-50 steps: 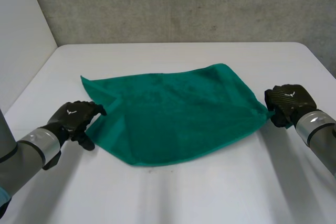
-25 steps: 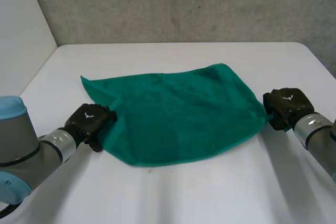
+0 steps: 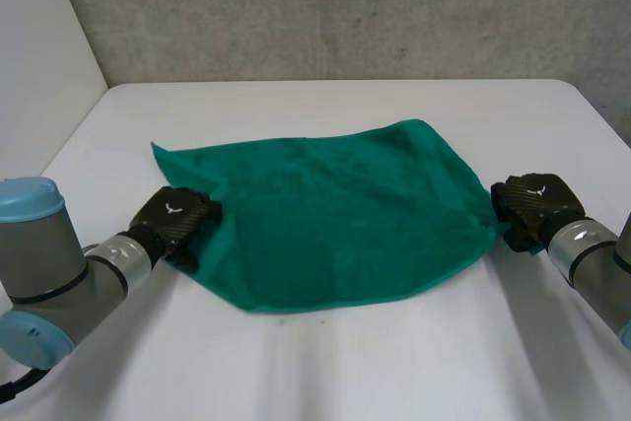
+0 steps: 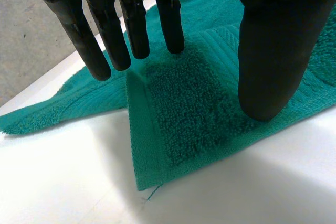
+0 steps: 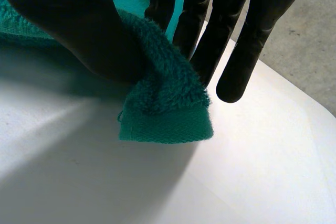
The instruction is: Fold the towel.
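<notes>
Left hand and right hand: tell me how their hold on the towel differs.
The left hand is open, straight fingers over the towel; the right hand pinches it between thumb and fingers. By the left hand the towel lies flat on the table; at the right hand its corner is bunched up. Both are black, at opposite sides of the towel.

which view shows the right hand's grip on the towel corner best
The right wrist view: a corner of the towel is bunched between the thumb and fingers of the right hand. In the head view the hand's back covers that pinch. The left wrist view shows another corner, flat beneath the left hand.
</notes>
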You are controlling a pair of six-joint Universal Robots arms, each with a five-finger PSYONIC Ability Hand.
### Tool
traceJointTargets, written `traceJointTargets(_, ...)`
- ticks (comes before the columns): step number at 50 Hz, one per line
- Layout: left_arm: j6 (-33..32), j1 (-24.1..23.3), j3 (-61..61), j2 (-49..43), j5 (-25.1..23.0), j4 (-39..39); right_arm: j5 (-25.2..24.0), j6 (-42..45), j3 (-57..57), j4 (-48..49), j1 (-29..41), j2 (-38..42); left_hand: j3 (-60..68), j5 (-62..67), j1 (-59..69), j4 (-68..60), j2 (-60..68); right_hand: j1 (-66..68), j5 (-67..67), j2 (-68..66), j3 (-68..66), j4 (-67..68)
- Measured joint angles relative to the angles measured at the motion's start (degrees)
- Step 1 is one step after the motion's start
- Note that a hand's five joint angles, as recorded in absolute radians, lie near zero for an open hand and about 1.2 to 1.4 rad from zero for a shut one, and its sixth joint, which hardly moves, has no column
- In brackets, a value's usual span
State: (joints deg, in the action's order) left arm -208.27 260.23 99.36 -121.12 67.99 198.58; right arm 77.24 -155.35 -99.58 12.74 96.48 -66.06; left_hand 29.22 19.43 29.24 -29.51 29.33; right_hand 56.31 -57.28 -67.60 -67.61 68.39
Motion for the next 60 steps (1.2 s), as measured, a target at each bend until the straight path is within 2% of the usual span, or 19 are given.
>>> traceJointTargets(5, -0.03, -0.08, -0.43, -0.64, 0.03, 0.01, 0.01, 0.03, 0.0, 0.0, 0.02, 0.0, 0.09, 0.25, 0.12, -0.08, 0.15, 0.0, -0.01, 0.0, 0.0, 0.0)
traceJointTargets(10, -0.08, -0.09, -1.06, -1.33, 0.04, -0.01, 0.07, 0.05, 0.0, 0.0, 0.03, 0.01, 4.95, 4.5, 5.77, -4.88, 4.84, 0.0, -0.02, 0.0, 0.0, 0.0)
traceJointTargets(13, -0.07, -0.09, -1.5, -1.78, 0.09, 0.32, 0.09, 0.05, 0.0, 0.0, 0.03, 0.04, 19.59, 18.48, 19.82, -19.41, 19.61, 0.0, -0.04, 0.0, 0.0, -0.01)
traceJointTargets(14, -0.07, -0.09, -1.55, -1.85, 0.11, 0.5, 0.11, 0.05, 0.0, 0.0, 0.03, 0.04, 19.59, 18.48, 19.82, -19.41, 19.61, 0.0, -0.04, 0.0, 0.0, -0.01)
traceJointTargets(15, -0.06, -0.09, -1.63, -1.92, 0.19, 0.92, 0.13, 0.05, 0.0, 0.0, 0.02, 0.04, 32.27, 30.9, 32.04, -31.59, 32.39, 0.0, -0.04, 0.0, 0.0, -0.01)
traceJointTargets(17, -0.04, -0.09, -1.68, -1.91, 0.3, 1.47, 0.17, 0.05, 0.0, 0.0, 0.0, 0.03, 36.56, 35.43, 35.82, -36.37, 36.79, 0.0, -0.05, 0.0, 0.0, 0.0)
traceJointTargets(25, 0.34, -0.26, -0.81, 0.86, 1.01, 3.64, 0.49, 0.05, 0.09, -0.04, -0.01, -0.16, 38.75, 36.02, 35.82, -39.53, 39.11, 0.0, -0.04, 0.0, 0.0, 0.0)
traceJointTargets(35, 0.2, 0.1, 6.15, 15.19, 5.51, 2.44, 0.95, 3.26, 0.9, -2.18, 0.03, -3.99, 38.81, 36.02, 35.82, -39.54, 39.15, 0.0, -0.04, 0.0, 0.0, 0.0)
traceJointTargets(38, 0.04, 1.3, 11.79, 27.62, 8.69, -1.48, 1.26, 9.65, 1.05, -6.94, 0.07, -9.46, 38.95, 36.02, 35.82, -39.57, 39.23, 0.0, -0.04, 0.0, 0.0, 0.0)
traceJointTargets(40, 0.01, 2.38, 13.93, 32.78, 9.61, -4.48, 1.68, 13.26, 1.1, -10.23, 0.08, -12.45, 38.97, 36.02, 35.82, -39.57, 39.23, 0.0, -0.05, 0.0, 0.0, 0.0)
traceJointTargets(43, -0.04, 3.77, 15.87, 37.24, 10.13, -8.66, 2.31, 16.72, 1.05, -13.68, 0.1, -15.23, 38.97, 36.02, 35.82, -39.57, 39.24, 0.0, -0.05, 0.0, 0.0, 0.0)
traceJointTargets(44, -0.09, 5.01, 17.32, 40.38, 10.36, -12.8, 3.08, 19.29, 0.87, -16.42, 0.11, -17.09, 38.97, 36.02, 35.82, -39.57, 39.25, 0.0, -0.05, 0.0, 0.0, 0.0)
traceJointTargets(47, -0.24, 6.56, 18.98, 43.56, 10.42, -18.65, 4.6, 23.15, 0.2, -20.67, 0.15, -19.0, 38.98, 36.02, 35.82, -39.57, 39.27, 0.0, -0.05, 0.0, 0.01, 0.0)
traceJointTargets(54, -1.92, 9.11, 21.9, 44.83, 10.01, -26.48, 8.18, 31.47, -2.64, -27.85, 0.82, -18.52, 38.99, 36.02, 35.82, -39.58, 39.27, 0.0, -0.05, 0.0, 0.0, 0.0)
traceJointTargets(58, -3.7, 10.1, 22.65, 42.27, 9.83, -27.24, 9.61, 34.27, -2.67, -29.06, 1.82, -15.61, 38.99, 36.02, 35.82, -39.58, 39.27, 0.0, -0.05, 0.0, 0.0, -0.01)
traceJointTargets(60, -5.51, 10.27, 21.83, 37.05, 9.93, -26.64, 11.09, 35.86, -1.16, -29.39, 3.45, -11.8, 38.99, 36.02, 35.82, -39.58, 39.27, 0.0, -0.05, 0.0, -0.01, 0.0)
